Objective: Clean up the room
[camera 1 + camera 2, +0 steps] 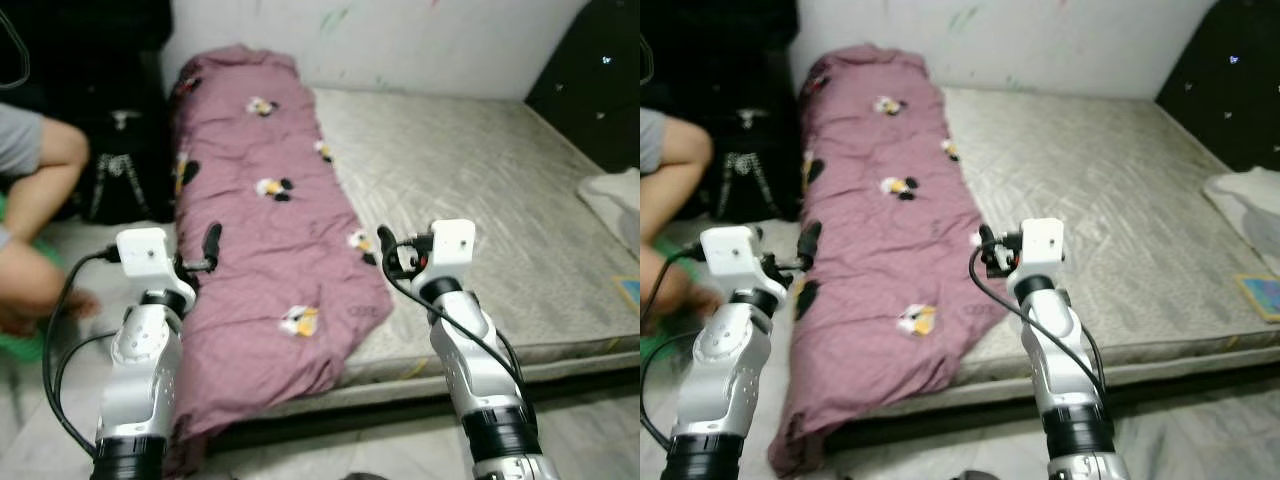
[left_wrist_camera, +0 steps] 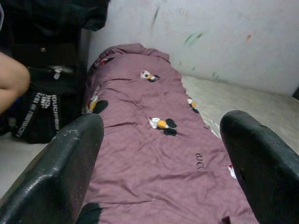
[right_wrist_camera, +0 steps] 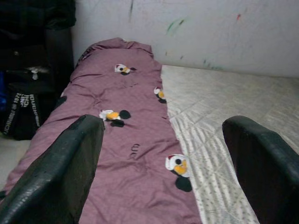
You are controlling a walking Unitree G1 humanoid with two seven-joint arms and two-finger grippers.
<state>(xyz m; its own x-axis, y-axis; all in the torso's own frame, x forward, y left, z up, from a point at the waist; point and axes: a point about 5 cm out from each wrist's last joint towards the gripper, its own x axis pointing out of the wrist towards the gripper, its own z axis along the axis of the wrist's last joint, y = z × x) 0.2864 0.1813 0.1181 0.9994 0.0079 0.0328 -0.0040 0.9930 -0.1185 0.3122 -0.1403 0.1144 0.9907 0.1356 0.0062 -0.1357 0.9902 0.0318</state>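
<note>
A mauve quilt (image 1: pixel 260 230) printed with cartoon figures lies in a long strip down the left side of a bare grey mattress (image 1: pixel 480 190). Its near end hangs over the mattress's front edge. My left gripper (image 1: pixel 208 250) hovers at the quilt's left edge near the front, open, with nothing between its fingers (image 2: pixel 70 158). My right gripper (image 1: pixel 390 255) is held over the quilt's right edge, where it meets the bare mattress. It is also open and holds nothing, and the quilt shows between its wide-set fingers (image 3: pixel 70 158).
A person (image 1: pixel 30 190) sits on the floor at the left, beside a black bag (image 1: pixel 120 180). A white cloth (image 1: pixel 612 200) and a coloured flat item (image 1: pixel 630 290) lie at the mattress's right edge. A marked white wall (image 1: pixel 420 40) stands behind. Pale floor (image 1: pixel 330 440) runs along the front.
</note>
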